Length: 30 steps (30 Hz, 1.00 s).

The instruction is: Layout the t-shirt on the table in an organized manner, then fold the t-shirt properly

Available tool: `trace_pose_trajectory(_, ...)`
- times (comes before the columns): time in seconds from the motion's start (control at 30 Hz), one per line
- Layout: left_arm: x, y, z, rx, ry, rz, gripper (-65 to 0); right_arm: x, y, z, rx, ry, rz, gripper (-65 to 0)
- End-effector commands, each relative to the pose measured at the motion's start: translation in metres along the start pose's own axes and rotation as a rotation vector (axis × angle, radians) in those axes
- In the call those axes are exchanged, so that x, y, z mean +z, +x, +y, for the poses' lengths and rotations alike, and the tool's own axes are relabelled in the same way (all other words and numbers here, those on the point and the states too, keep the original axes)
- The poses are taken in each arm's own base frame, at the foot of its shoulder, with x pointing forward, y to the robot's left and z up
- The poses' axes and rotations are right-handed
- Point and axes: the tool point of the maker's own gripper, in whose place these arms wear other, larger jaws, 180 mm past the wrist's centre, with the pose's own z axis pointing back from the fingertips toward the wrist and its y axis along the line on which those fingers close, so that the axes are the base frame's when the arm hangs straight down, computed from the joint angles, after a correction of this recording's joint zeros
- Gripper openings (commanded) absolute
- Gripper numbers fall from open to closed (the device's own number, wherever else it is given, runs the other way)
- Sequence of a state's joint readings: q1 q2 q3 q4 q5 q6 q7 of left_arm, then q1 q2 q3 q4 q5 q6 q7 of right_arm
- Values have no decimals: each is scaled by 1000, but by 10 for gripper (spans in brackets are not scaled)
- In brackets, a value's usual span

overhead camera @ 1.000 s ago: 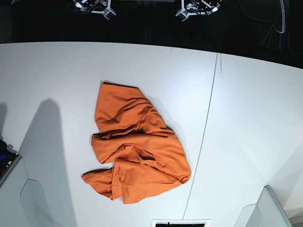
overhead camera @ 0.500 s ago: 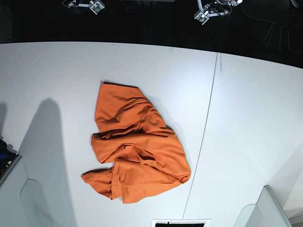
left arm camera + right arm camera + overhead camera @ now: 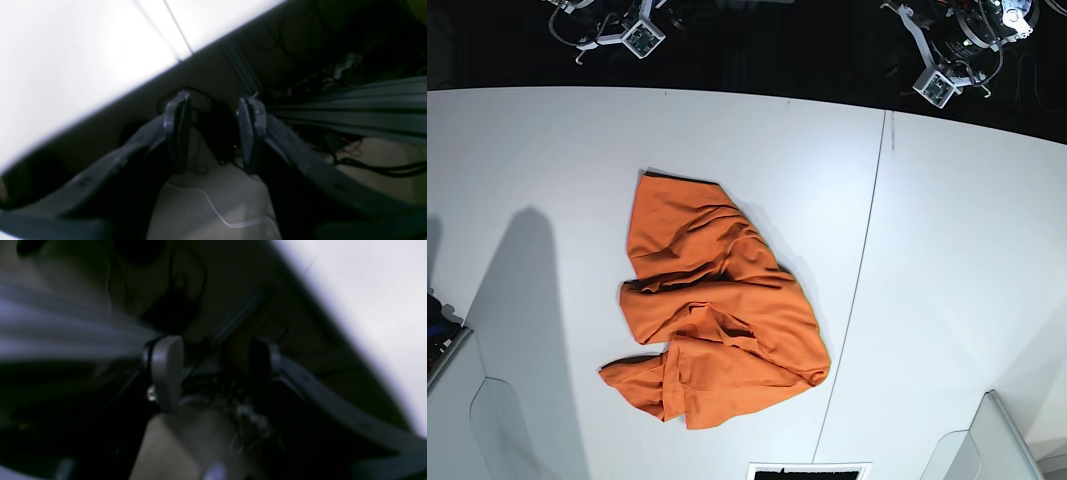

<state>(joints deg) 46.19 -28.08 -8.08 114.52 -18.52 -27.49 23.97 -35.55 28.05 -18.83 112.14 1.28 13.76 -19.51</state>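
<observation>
While the orange t-shirt [image 3: 712,320] lies crumpled in a heap a little left of centre on the white surface [image 3: 957,260], both arms hang off its far edge, and the laying-out step appears not yet begun. Reading left to right in the base view, the right hand [image 3: 642,38] sits above the far-left edge, then comes the garment, then the thin dark seam [image 3: 859,280] crossing the surface, then the left hand [image 3: 935,85] above the far-right edge. Each wrist view shows its hand spread and gripping nothing: the right hand [image 3: 213,373] points past the edge at dark frame rails and cables, as does the left hand [image 3: 213,133]. Neither touches the cloth, and both are well apart from it. Counted: one t-shirt, one surface, one seam, two arms, two hands. Sleeves and collar cannot be told apart in the bunched folds. The next move likely calls for both hands to come down over the surface, pinch separate edges of the fabric and draw them apart until the shirt lies flat.
</observation>
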Motion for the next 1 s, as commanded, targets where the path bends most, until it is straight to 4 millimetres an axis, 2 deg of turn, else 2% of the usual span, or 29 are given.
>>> trace_pose_trajectory(0.0,5,16,4,-30,-4,-48,-387,4,17,-9,12,-21,-55,-338)
trace_pose_trajectory(0.07,8,32,8,-61,-9,-85,-387,4,39,-27,22,-74,-113,-338)
trace_pose_trajectory(0.13,7,50,16,-66,-13,-137,-360,1,63,-51,18,-141,-174,-338)
trace_pose_trajectory(0.23,5,84,31,-73,-6,-228,-298,-4,104,-85,-32,-225,-284,-338)
trace_pose_trajectory(0.3,5,109,41,-79,3,-294,-290,-8,129,-104,-84,-266,-356,-338)
trace_pose_trajectory(0.37,4,132,52,-84,16,-354,-290,-16,149,-120,-139,-297,-409,-337)
trace_pose_trajectory(0.47,-7,158,63,-94,15,-407,-290,-41,171,-141,-226,-319,-444,-337)
trace_pose_trajectory(0.5,-14,165,65,-98,8,-416,-290,-50,176,-146,-254,-321,-447,-329)
trace_pose_trajectory(0.6,-38,185,68,-114,-22,-437,-290,-76,192,-158,-323,-310,-453,-238)
trace_pose_trajectory(0.7,-65,203,76,-132,-28,-432,-289,-94,200,-166,-351,-321,-435,-219)
trace_pose_trajectory(0.8,-89,220,87,-112,-30,-428,-289,-108,199,-165,-392,-313,-409,-220)
trace_pose_trajectory(0.97,-115,254,105,-53,-24,-450,-289,-137,180,-144,-423,-274,-305,-222)
